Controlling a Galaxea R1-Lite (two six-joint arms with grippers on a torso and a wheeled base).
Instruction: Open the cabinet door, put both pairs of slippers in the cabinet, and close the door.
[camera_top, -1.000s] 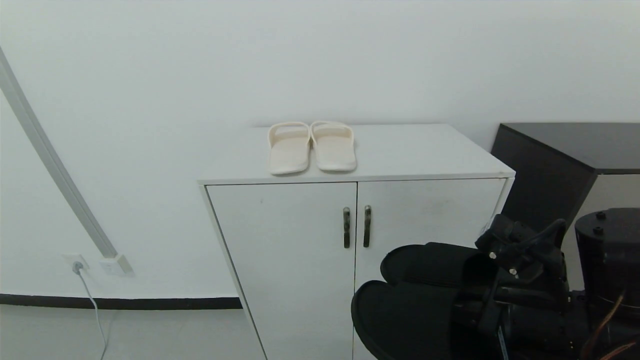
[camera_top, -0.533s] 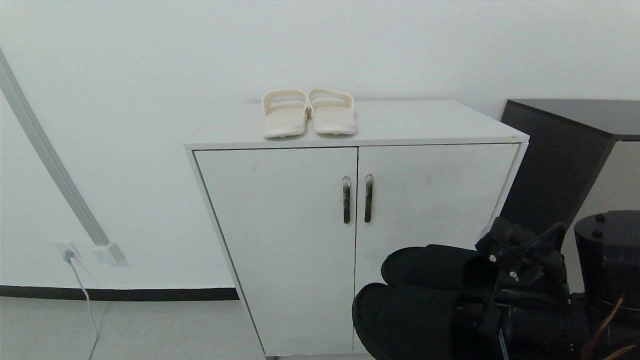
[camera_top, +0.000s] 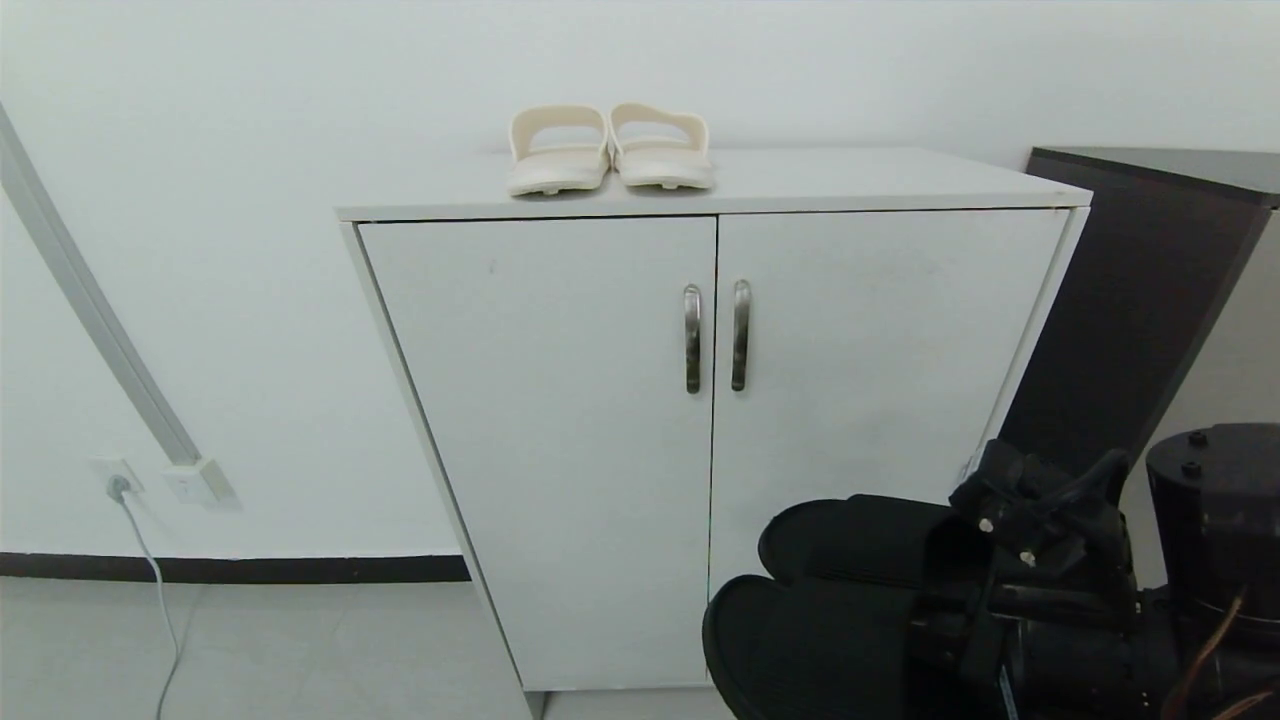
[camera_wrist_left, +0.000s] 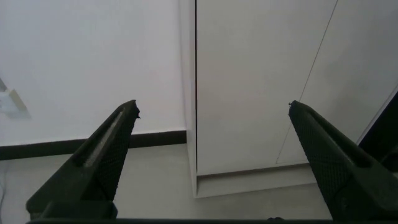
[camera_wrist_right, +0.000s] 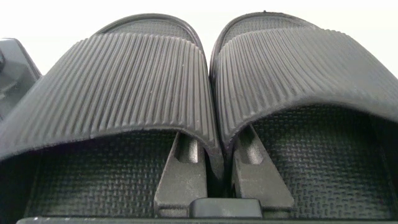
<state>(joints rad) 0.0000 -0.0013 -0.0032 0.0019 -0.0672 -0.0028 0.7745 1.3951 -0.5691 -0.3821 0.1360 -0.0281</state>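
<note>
A white two-door cabinet stands against the wall, both doors closed, with two metal handles at the centre seam. A cream pair of slippers rests on its top. Low at the right, in front of the right door, my right gripper is shut on a black pair of slippers, held side by side. In the right wrist view its fingers pinch the two inner edges of the black slippers together. My left gripper is open with nothing between its fingers, facing the cabinet's lower left corner.
A dark brown cabinet stands right beside the white one. A wall socket with a grey cable and a slanted grey conduit are on the wall at left. Grey floor lies open left of the cabinet.
The head camera has dropped, so the cabinet and cream slippers sit higher in the picture and the cabinet's foot shows. The right gripper still holds the black slippers in the same place.
</note>
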